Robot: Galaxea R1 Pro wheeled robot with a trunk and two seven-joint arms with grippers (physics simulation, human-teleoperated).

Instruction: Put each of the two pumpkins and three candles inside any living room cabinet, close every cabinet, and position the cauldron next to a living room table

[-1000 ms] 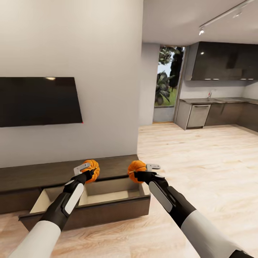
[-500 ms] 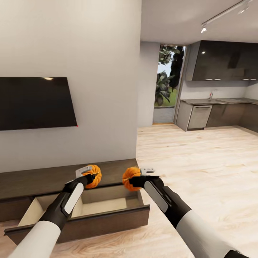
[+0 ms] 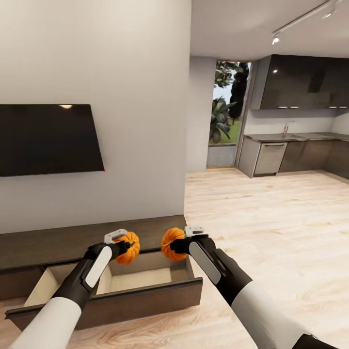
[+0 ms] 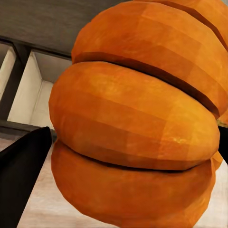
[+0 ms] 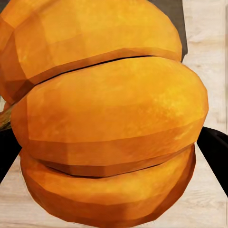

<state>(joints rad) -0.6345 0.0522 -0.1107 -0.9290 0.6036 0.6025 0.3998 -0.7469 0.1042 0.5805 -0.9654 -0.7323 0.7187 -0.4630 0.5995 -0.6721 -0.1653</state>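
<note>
Two pumpkins up in the air, one per claw. Left claw [image 3: 122, 244] pinched tight on the left pumpkin [image 3: 127, 247], right claw [image 3: 180, 241] clamped on the right pumpkin [image 3: 173, 244], both hanging over the back edge of the open drawer [image 3: 135, 280] with its pale inside showing. Pulled out of the long dark cabinet [image 3: 58, 240] against the wall. Up close in the left wrist view, just orange ribs [image 4: 137, 118] between black fingers [image 4: 21, 175]. Further back: black TV [image 3: 48, 138], then wood floor [image 3: 271, 228] running to the grey kitchen [image 3: 295, 145].
</note>
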